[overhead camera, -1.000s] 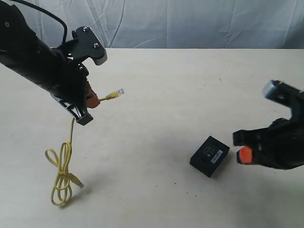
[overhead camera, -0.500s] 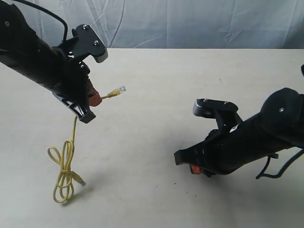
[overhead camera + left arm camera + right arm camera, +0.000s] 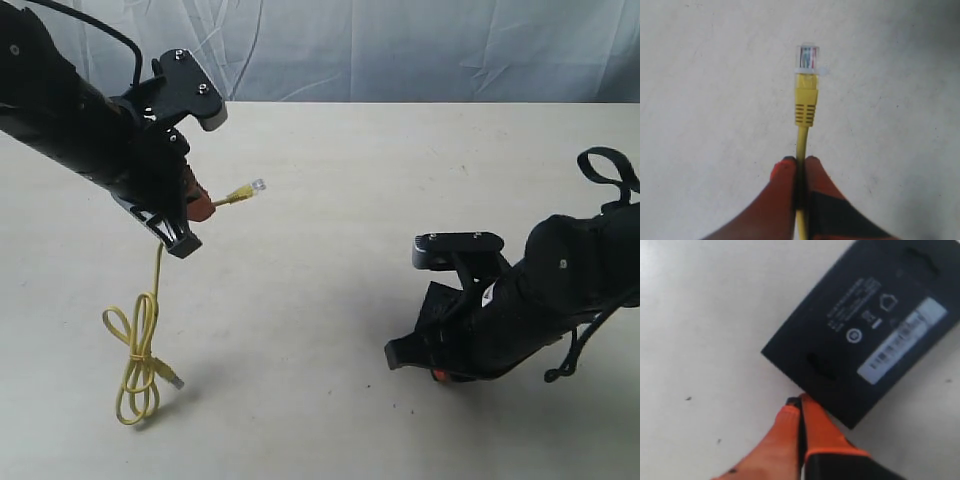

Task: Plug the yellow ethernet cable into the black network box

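My left gripper (image 3: 200, 209) hangs above the table at the upper left, shut on the yellow ethernet cable (image 3: 152, 290) just behind its boot. The clear plug (image 3: 257, 186) sticks out past the fingertips toward the right; in the left wrist view the gripper (image 3: 800, 162) pinches the cord and the plug (image 3: 807, 57) points away. The rest of the cable drops to a tied loop (image 3: 135, 360) on the table. The black network box (image 3: 865, 335) with its white label (image 3: 902, 340) lies flat. My right gripper (image 3: 799, 402) is shut and empty, its tips touching the box's edge. In the exterior view the right arm (image 3: 530, 300) hides most of the box.
The cable's second plug (image 3: 175, 382) rests on the table beside the loop. A pale tabletop (image 3: 330, 250) spreads between the two arms, with a grey cloth backdrop (image 3: 400, 50) behind its far edge. A black cable loop (image 3: 605, 170) rises from the right arm.
My right gripper, already shut to the right of the box a second ago, has come down over the box, covering it in the exterior view. The left arm and cable barely moved.
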Available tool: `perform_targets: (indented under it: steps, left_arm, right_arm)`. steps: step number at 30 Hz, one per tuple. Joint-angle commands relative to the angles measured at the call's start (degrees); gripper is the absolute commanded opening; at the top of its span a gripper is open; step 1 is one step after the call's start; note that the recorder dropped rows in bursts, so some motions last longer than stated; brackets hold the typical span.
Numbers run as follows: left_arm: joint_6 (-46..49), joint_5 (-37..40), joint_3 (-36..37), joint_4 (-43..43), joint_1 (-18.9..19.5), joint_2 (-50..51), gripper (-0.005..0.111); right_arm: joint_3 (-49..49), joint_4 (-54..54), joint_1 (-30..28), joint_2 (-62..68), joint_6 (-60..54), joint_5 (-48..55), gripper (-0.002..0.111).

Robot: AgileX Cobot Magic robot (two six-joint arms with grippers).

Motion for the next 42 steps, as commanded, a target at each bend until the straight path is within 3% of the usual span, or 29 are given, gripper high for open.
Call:
perform_targets:
  steps: [1, 11, 19, 25, 29, 33, 38, 42]
  left_arm:
    - [0.1, -0.4, 0.2, -0.5, -0.1, -0.6, 0.000]
    - [0.1, -0.4, 0.2, -0.3, -0.1, -0.6, 0.000]
    - [-0.2, 0.0, 0.2, -0.6, -0.1, -0.6, 0.000]
    - [-2.1, 0.6, 0.2, -1.2, -3.3, -0.6, 0.000]
    - [-2.6, 1.1, 0.2, -1.0, -8.7, -0.3, 0.000]
    - [-3.6, -1.2, 1.1, -0.3, -13.0, 3.2, 0.000]
    - [-4.9, -3.9, 1.7, -0.5, -17.4, 9.8, 0.000]
    - [-4.9, -8.0, 1.7, -0.3, -20.8, 13.6, 0.000]
  right_arm:
    - [-0.3, -14.4, 0.0, -0.4, 11.4, 0.7, -0.001]
    - [-0.3, -29.6, 0.0, -3.6, 22.7, 4.6, -0.001]
    - [-0.9, -25.0, 0.0, -8.2, 22.6, 13.3, -0.001]
    - [-0.9, -23.5, -3.7, -16.8, 16.6, 13.5, -0.001]
    - [-0.9, -16.5, -13.4, -17.0, 6.9, 12.4, -0.001]
    - [-0.9, 0.9, -21.6, -13.8, -8.3, 9.7, -0.001]
    - [-0.9, 21.9, -24.6, -8.4, -27.9, 7.7, -0.001]
    - [-0.9, 29.1, -24.6, -4.3, -34.2, 7.7, -0.001]
